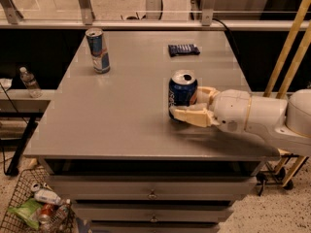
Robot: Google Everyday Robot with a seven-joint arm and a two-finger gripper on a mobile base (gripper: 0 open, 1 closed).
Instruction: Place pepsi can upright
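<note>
The pepsi can (182,94) is dark blue with white lettering and a silver top. It stands upright on the grey table (121,110), right of centre, with its base at or just above the tabletop. My gripper (188,104) reaches in from the right on a white arm (252,115). Its cream fingers (190,115) straddle the can, one on the near side and one behind it, and are closed on the lower half of the can.
A taller, slim blue-and-silver can (98,50) stands at the table's back left. A dark blue packet (183,49) lies at the back centre. Yellow poles (290,42) rise at the right. A water bottle (30,81) and a wire basket (34,210) are at the left.
</note>
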